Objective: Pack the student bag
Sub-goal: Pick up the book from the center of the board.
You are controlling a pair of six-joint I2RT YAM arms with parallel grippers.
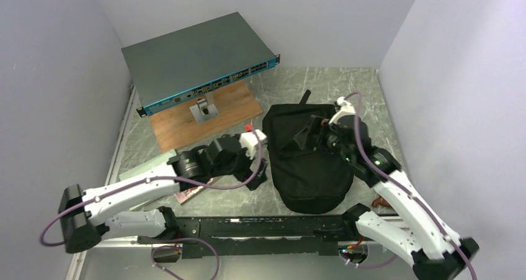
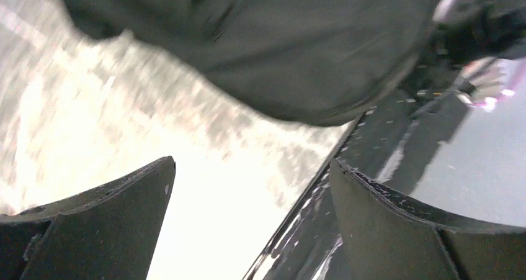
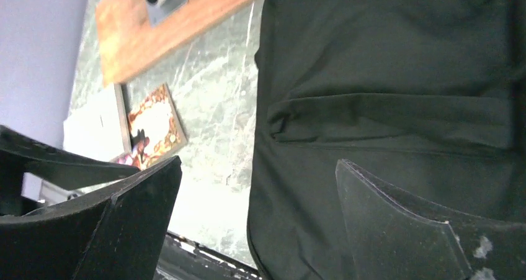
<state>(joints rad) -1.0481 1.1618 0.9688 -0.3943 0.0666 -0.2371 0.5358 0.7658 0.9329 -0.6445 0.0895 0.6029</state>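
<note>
The student bag [image 1: 308, 168] is a black soft backpack lying flat in the middle of the table, its top loop [image 1: 304, 97] pointing to the back. My right gripper [image 1: 308, 136] hovers over the bag's upper part. In the right wrist view this gripper [image 3: 257, 165] is open and empty, with the bag's fabric [image 3: 384, 75] under its right finger. My left gripper [image 1: 258, 172] sits just left of the bag. It [image 2: 251, 168] is open too, nothing between its fingers, and the bag's rounded edge [image 2: 279, 44] lies ahead of it.
A flat grey network switch [image 1: 198, 63] rests on a stand over a wooden board [image 1: 214, 115] at the back left. A colourful book [image 1: 189, 195] lies under the left arm, also seen in the right wrist view [image 3: 155, 123]. A black rail [image 1: 260, 225] runs along the near edge.
</note>
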